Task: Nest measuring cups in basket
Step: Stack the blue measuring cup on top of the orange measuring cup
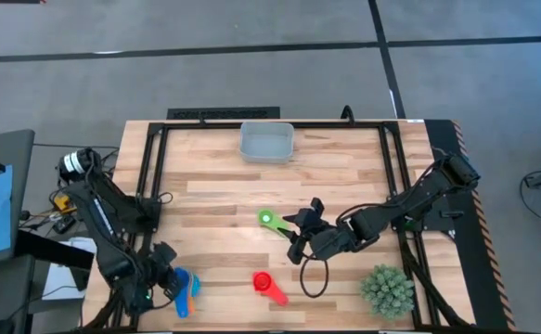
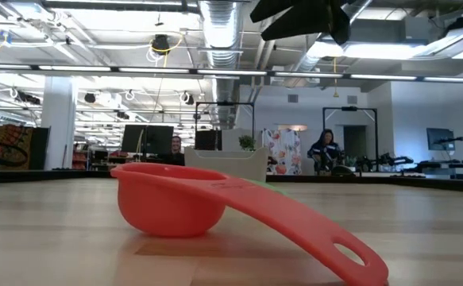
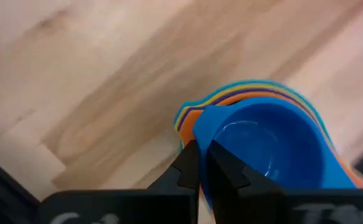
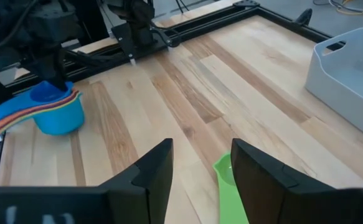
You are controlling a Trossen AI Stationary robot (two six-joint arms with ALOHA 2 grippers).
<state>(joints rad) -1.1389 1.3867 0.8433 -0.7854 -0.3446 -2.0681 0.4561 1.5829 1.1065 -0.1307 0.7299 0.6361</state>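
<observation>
A nested stack of measuring cups (image 1: 185, 291), blue on top with orange, yellow and light blue rims below, stands near the table's near-left corner. My left gripper (image 3: 200, 150) is shut on it. A green cup (image 1: 268, 219) lies mid-table on its base. My right gripper (image 4: 200, 168) is open just to its right, with the green handle (image 4: 226, 182) showing between and beyond the fingers, untouched. A red cup (image 2: 175, 202) rests on its bowl and handle tip near the near edge. The grey-blue basket (image 1: 266, 142) sits at the far edge. My left gripper pinches the stack's rim (image 3: 201, 124) on the side away from the handles, one finger (image 3: 226, 171) inside the top blue cup and one (image 3: 186, 167) outside. It comes from above, pointing down. The stack (image 4: 58, 112) is upright, and its bottom appears to be on the table.
A spiky green plant (image 1: 387, 289) stands near the table's near-right corner. A black frame (image 1: 159, 167) runs along the left, far and right sides of the table. Bare wood lies between the green cup and the basket (image 4: 349, 74). People sit in the room beyond.
</observation>
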